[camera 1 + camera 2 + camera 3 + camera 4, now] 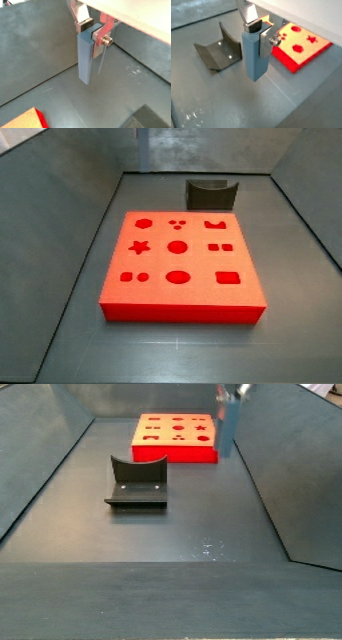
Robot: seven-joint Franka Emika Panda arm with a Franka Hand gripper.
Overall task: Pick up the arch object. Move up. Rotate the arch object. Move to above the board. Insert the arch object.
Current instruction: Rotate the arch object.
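In both wrist views the gripper [92,31] [259,31] has its fingers [83,16] clamped on the top end of the arch object [85,57] [256,57], which hangs upright above the grey desk [113,95], clear of it, with the fixture [218,52] and the board [303,46] nearby. In a side view the board [179,258] lies flat on the desk with the fixture [211,195] behind it. In a side view the arch object [227,424] hangs just beside the board's [174,436] right edge, the fixture [136,482] nearer the camera.

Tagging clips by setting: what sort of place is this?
Likely a robot test cell: a grey-walled bin holding a red board, a dark fixture, and an end effector gripping the arch object above the floor.
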